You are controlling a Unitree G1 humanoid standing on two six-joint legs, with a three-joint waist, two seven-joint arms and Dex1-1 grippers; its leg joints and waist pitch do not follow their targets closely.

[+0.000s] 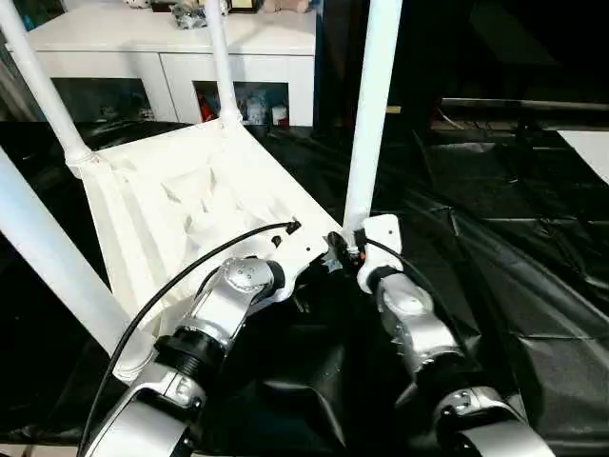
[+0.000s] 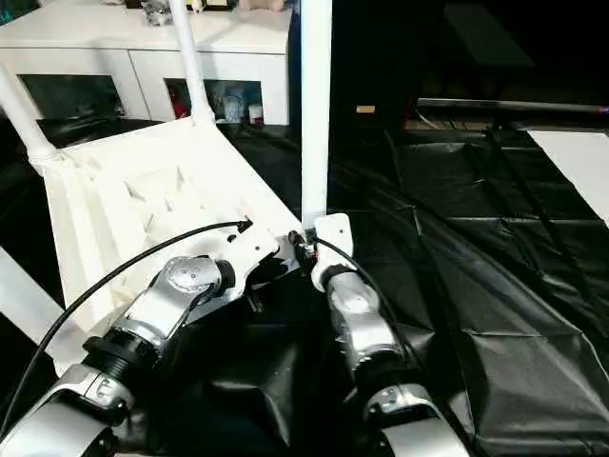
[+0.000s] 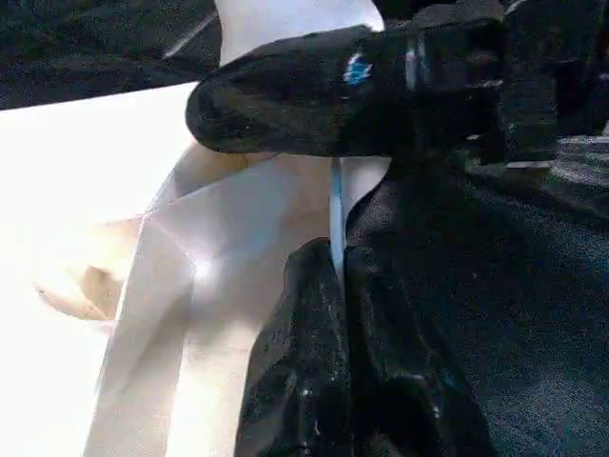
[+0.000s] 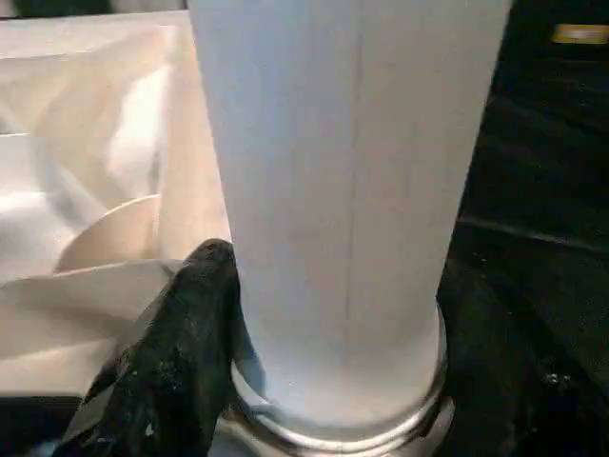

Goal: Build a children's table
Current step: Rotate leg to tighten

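The white tabletop [image 1: 190,200] lies upside down on the black sheet, ribbed underside up. Several white legs stand in its corner sockets: far left [image 1: 43,86], far right [image 1: 219,57], near left [image 1: 57,267] and near right [image 1: 371,114]. My right gripper [image 4: 333,286] sits around the base of the near-right leg [image 4: 343,171], just above its socket, one finger [image 4: 181,352] pressed against the tube. My left gripper [image 3: 338,257] is shut on the tabletop's thin rim [image 3: 335,205] beside that corner. The two grippers nearly touch.
A white cabinet [image 1: 171,38] with glass doors stands behind the tabletop. The black sheet [image 1: 495,248] covers the floor to the right, wrinkled. A white panel [image 1: 590,148] lies at the far right edge, and a dark bar [image 1: 514,105] runs behind it.
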